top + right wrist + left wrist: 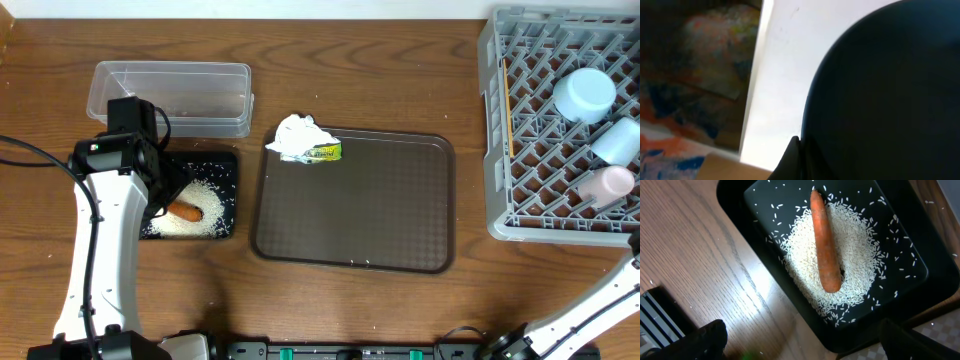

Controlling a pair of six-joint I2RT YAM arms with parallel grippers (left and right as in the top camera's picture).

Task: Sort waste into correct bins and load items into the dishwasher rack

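Observation:
An orange carrot (185, 211) lies on a heap of white rice (200, 225) in the black tray (226, 166); the left wrist view shows the carrot (824, 245), the rice (860, 255) and the tray (740, 195) too. My left gripper (160, 192) hovers over the tray, open and empty (805, 339). A crumpled tissue (296, 135) and a yellow-green wrapper (325, 152) sit at the brown tray's far left corner. The grey rack (492, 130) holds a light-blue bowl (584, 94), a white cup (617, 141) and chopsticks (508, 110). My right gripper (796, 152) is pressed shut on a large dark bowl (880, 90).
A clear tub (170, 95) stands just behind the black tray. The brown serving tray (370, 220) lies mid-table. A pinkish cup (604, 186) lies in the rack. The right arm (590, 300) leaves the overhead view at the lower right.

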